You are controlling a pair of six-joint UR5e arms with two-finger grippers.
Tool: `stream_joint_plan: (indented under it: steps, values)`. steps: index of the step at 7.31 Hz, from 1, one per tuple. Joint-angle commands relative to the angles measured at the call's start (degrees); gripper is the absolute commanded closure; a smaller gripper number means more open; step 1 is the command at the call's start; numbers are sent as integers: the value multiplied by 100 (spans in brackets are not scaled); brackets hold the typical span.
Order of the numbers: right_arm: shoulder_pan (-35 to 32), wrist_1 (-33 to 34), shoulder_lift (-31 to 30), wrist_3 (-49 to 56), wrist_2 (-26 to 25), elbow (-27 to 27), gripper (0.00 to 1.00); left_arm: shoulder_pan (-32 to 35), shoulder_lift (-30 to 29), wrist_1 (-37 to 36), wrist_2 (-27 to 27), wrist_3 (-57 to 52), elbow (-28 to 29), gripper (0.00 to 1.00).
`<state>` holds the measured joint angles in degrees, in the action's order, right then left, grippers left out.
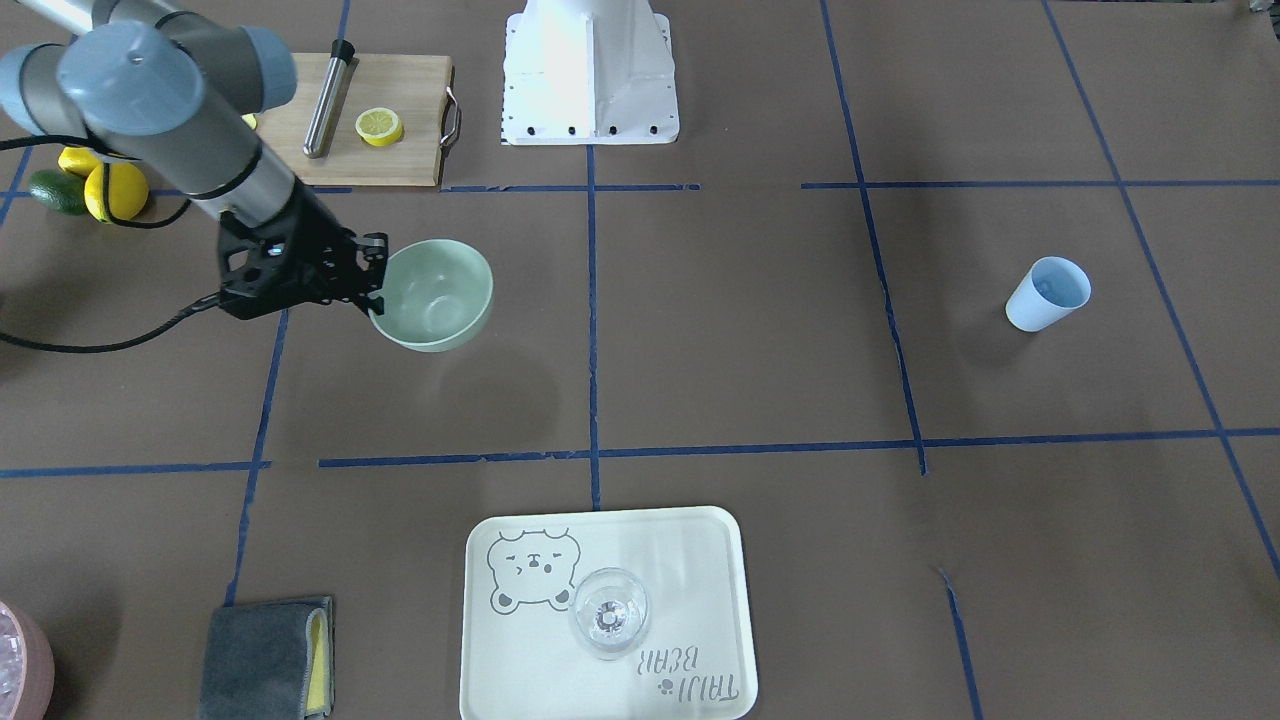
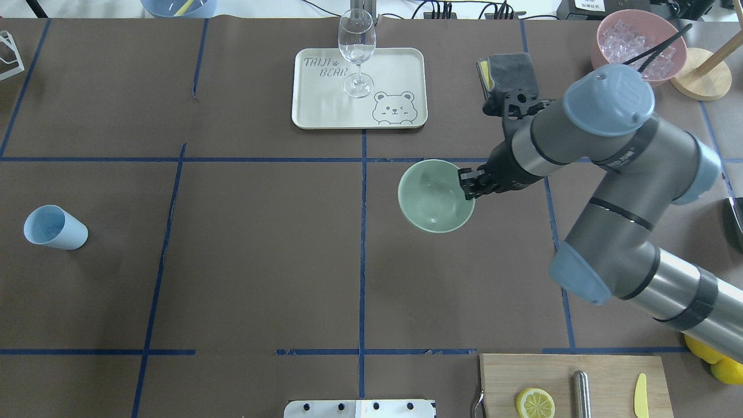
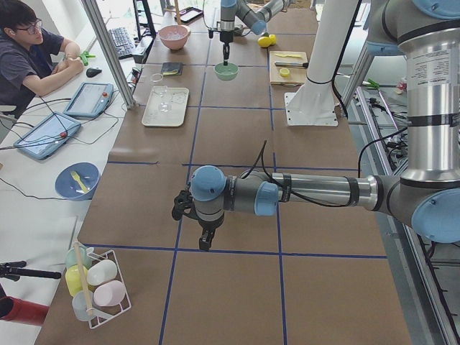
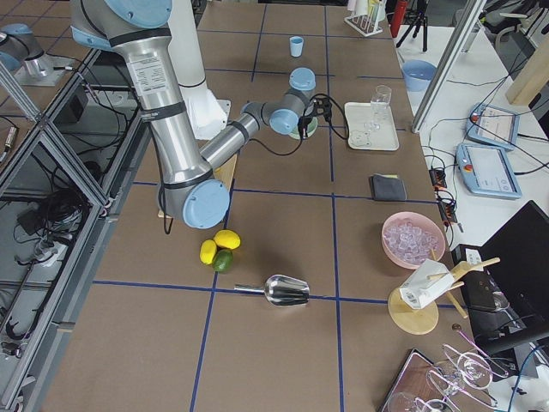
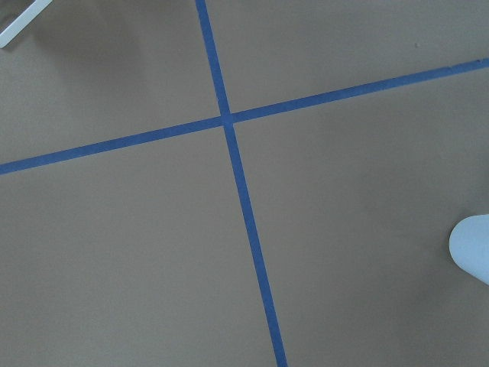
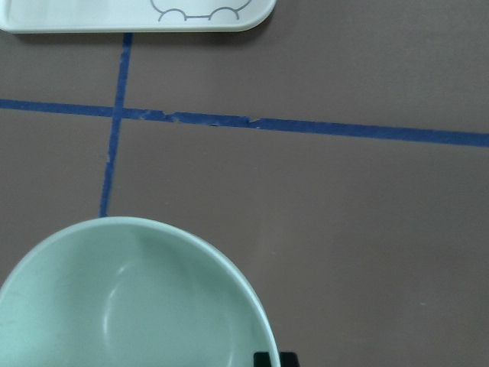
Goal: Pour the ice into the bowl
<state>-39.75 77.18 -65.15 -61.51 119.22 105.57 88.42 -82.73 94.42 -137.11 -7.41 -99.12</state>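
Observation:
The pale mint-green bowl (image 2: 432, 200) hangs tilted a little above the table right of the middle, its shadow on the paper below it (image 1: 440, 300). My right gripper (image 2: 468, 182) is shut on the bowl's rim, on the side toward the arm; the right wrist view shows the bowl's inside (image 6: 130, 306) with nothing in it. Ice shows in the pink container. A light blue cup (image 2: 55, 227) stands upright at the far left. My left gripper (image 3: 205, 241) hovers over bare table and shows only in the left side view, so I cannot tell its state.
A cream tray (image 2: 400, 69) holds a wine glass (image 2: 356, 49). A pink container (image 2: 635, 40) of ice and a grey cloth (image 2: 508, 67) lie beyond the right arm. A cutting board (image 2: 603, 371) with a lemon half, lemons (image 4: 220, 249), a metal scoop (image 4: 283, 290). A person (image 3: 29, 57) sits at the side.

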Motion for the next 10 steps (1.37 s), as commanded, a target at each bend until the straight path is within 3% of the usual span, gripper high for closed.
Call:
stream_joint_plan:
  steps: [1,3,4,6,10]
  values:
    - [563,412,1130,-858,-634,-550,100,0,-6,6,-9,3,-29,0]
    - [889,360,2046,-1134,-1004,-1744,100,0,-6,6,-9,3,-29,0]
    - [1012,360,2319,-1265,-1093,-2089,100,0,-6,6,-9,3,-29,0]
    - [1285,351,2340,-1423,-1444,-2145,100,0,-6,-3,-9,3,-20,0]
    - [1330,342,2287,-1434,-1498,-2163,100,0,11,6,-9,3,-20,0]
